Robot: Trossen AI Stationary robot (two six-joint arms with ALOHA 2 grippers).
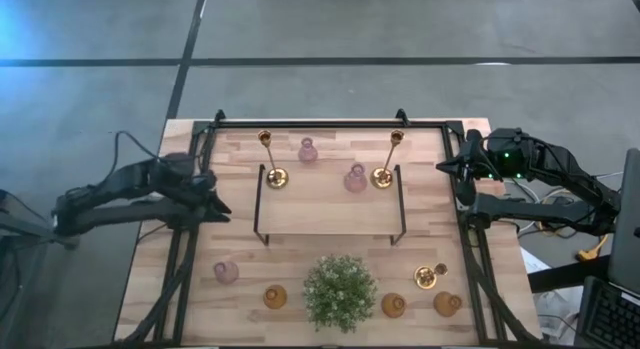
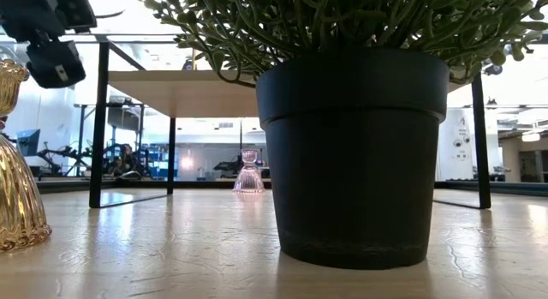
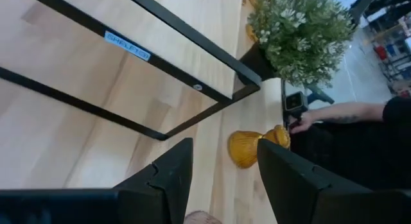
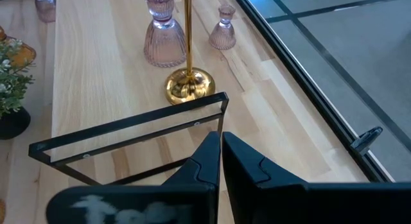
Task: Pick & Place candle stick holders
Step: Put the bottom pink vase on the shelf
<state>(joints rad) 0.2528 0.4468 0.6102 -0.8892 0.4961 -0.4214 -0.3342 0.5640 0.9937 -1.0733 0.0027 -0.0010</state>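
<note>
Two slim brass sticks and a pink glass holder stand on the raised shelf. Another pink holder stands on the table behind it. Near the front edge stand a pink holder, amber holders and a short brass holder. My left gripper is open and empty left of the shelf; its wrist view shows an amber holder ahead. My right gripper is shut and empty right of the shelf, facing a brass base.
A bushy green plant in a dark pot stands at the front middle between the amber holders. The shelf's black frame stands between my right gripper and the brass stick. A person's forearm shows beyond the table's front edge.
</note>
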